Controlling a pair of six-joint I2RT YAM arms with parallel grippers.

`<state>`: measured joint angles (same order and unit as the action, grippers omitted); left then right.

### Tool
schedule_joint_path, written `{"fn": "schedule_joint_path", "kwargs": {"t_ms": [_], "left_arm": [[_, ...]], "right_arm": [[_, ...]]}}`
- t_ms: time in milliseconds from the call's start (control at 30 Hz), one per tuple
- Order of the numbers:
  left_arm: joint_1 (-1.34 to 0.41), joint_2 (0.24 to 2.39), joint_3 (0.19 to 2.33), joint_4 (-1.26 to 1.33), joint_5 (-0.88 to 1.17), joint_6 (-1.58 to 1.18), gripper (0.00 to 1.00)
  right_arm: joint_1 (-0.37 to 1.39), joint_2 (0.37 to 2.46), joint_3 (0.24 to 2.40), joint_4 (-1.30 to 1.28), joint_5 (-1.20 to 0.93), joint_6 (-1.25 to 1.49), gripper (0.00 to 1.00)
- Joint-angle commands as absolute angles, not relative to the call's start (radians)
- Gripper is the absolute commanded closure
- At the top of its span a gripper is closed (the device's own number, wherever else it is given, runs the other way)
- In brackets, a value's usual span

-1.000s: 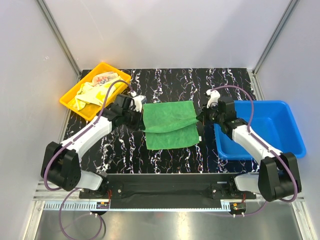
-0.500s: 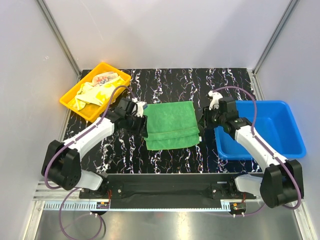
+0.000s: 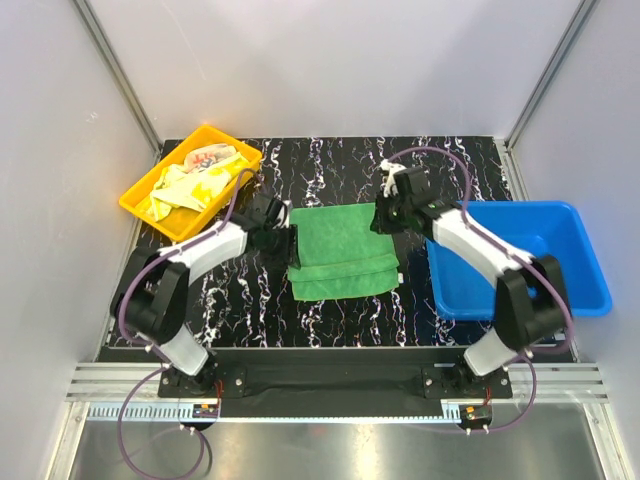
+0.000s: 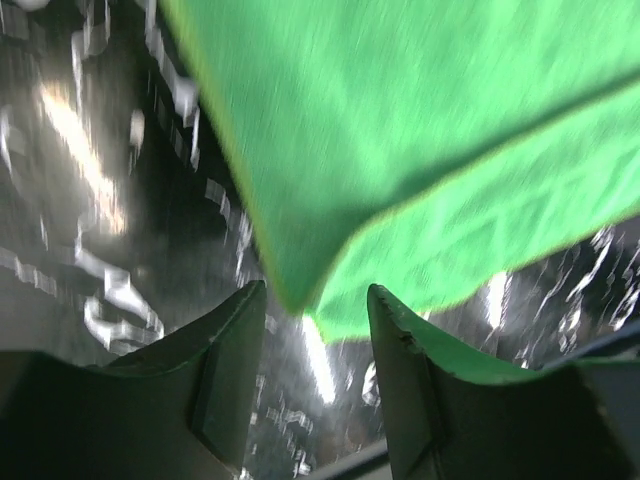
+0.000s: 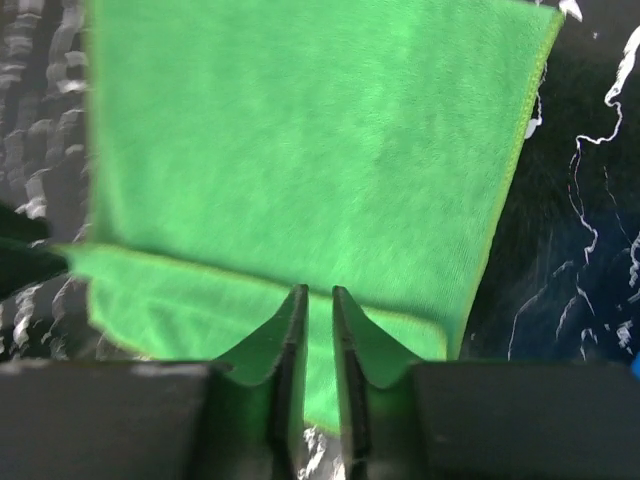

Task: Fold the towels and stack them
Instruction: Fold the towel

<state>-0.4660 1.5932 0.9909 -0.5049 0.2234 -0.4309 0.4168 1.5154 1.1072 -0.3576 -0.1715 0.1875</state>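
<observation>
Towel of plain green cloth (image 3: pixel 342 250) lies folded in layers mid-way across the black, white-veined tabletop (image 3: pixel 340 165), between the two arms. Left claw (image 4: pixel 315 292) stands wide at the towel's left edge, a folded corner just ahead of its fingers, nothing pinched. Right claw (image 5: pixel 318 292) sits over the far right corner, narrowed to a slit, gripping nothing visible. Yellow patterned towel (image 3: pixel 195 185) and white printed towel (image 3: pixel 207 156) lie crumpled in the yellow plastic tray (image 3: pixel 146 182).

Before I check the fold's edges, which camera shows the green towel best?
Top external: nearly the whole green towel shows, folded layers included. The left wrist view gives one blurred corner; the right wrist view hides part behind its fingers.
</observation>
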Motion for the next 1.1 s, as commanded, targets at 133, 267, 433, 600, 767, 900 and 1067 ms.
{"fn": "schedule_joint_path", "kwargs": {"t_ms": [133, 267, 433, 600, 767, 900, 1067], "left_arm": [[-0.468, 1.693, 1.124, -0.450, 0.281, -0.380, 0.54], [-0.469, 1.713, 1.108, -0.443, 0.333, -0.376, 0.56], [-0.474, 1.697, 1.085, -0.445, 0.370, -0.402, 0.60], [-0.479, 1.657, 1.036, -0.445, 0.379, -0.419, 0.62], [-0.479, 1.603, 0.982, -0.446, 0.393, -0.437, 0.62], [-0.492, 1.526, 0.928, -0.437, 0.436, -0.465, 0.62], [-0.499, 1.415, 0.854, -0.445, 0.450, -0.477, 0.62]], "right_arm": [[0.431, 1.773, 1.223, -0.428, -0.063, 0.232, 0.83], [0.436, 1.833, 1.220, -0.422, -0.041, 0.232, 0.82], [0.445, 1.835, 1.212, -0.477, -0.018, 0.219, 0.83], [0.451, 1.770, 1.146, -0.500, -0.029, 0.232, 0.83], [0.457, 1.698, 1.082, -0.518, -0.054, 0.244, 0.84], [0.466, 1.625, 1.013, -0.534, -0.061, 0.256, 0.84], [0.471, 1.519, 0.957, -0.543, -0.092, 0.264, 0.84]]}}
